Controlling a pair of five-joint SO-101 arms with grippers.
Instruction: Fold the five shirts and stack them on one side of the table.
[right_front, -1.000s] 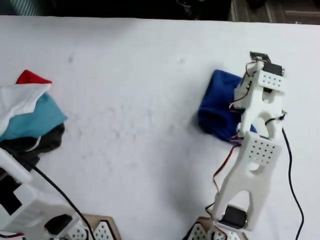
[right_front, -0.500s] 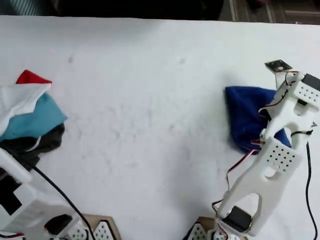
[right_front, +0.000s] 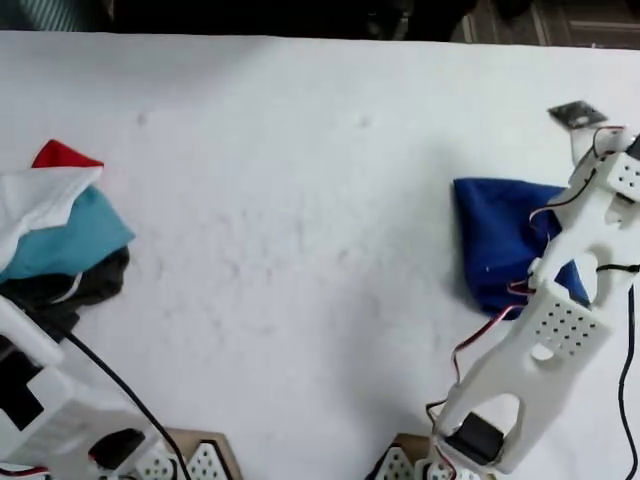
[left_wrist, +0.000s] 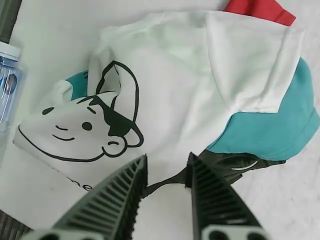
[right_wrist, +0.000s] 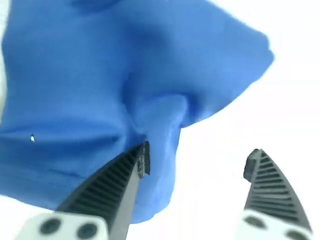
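Note:
A crumpled blue shirt (right_front: 497, 243) lies near the table's right edge, and my right arm (right_front: 548, 318) stands over its right side. In the right wrist view my right gripper (right_wrist: 200, 161) is open wide. One fingertip (right_wrist: 143, 158) rests at the blue shirt's (right_wrist: 100, 90) edge and the other hangs over bare table. At the left edge is a pile: a white printed shirt (right_front: 35, 195) on top, then teal (right_front: 75, 240), red (right_front: 60, 155) and black (right_front: 70, 285) ones. My left gripper (left_wrist: 166, 167) hovers over the white shirt (left_wrist: 165, 90), open a little, holding nothing.
The white table (right_front: 300, 200) is bare between the pile and the blue shirt. The left arm's base (right_front: 40, 400) sits at the front left corner. A clear plastic bottle (left_wrist: 9, 80) stands beside the pile, on the table's left side.
The blue shirt slid to the right with the right arm. In the last half second the shirt stayed put while the arm shifted slightly farther right. The left arm has kept still.

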